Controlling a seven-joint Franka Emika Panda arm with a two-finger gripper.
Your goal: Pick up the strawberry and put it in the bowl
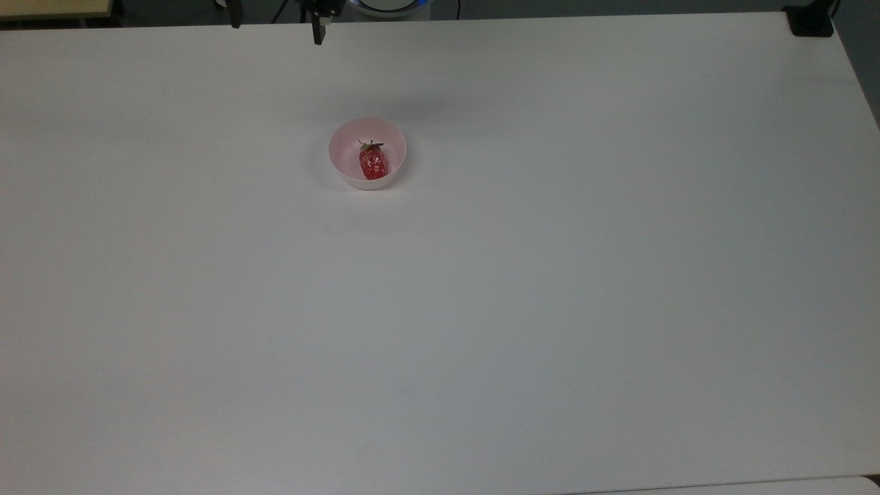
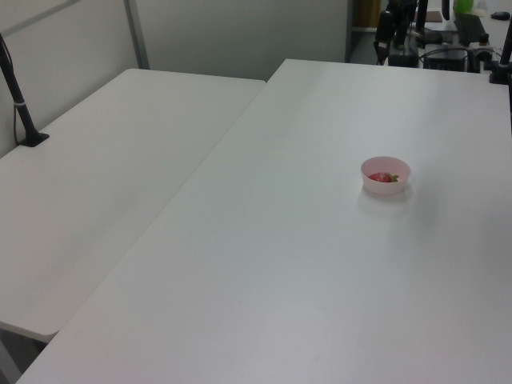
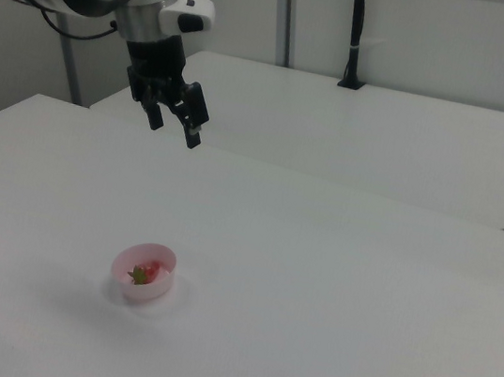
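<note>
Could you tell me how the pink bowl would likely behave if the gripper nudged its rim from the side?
The bowl looks small, with thin plain plastic walls, so it is probably light and would slide on the smooth white table rather than resist. Its low, wide shape makes tipping seem unlikely. The strawberry lies loose inside and might roll or shift.

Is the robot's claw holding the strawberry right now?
No, the strawberry lies inside the pink bowl, and the open gripper hangs empty above.
</note>
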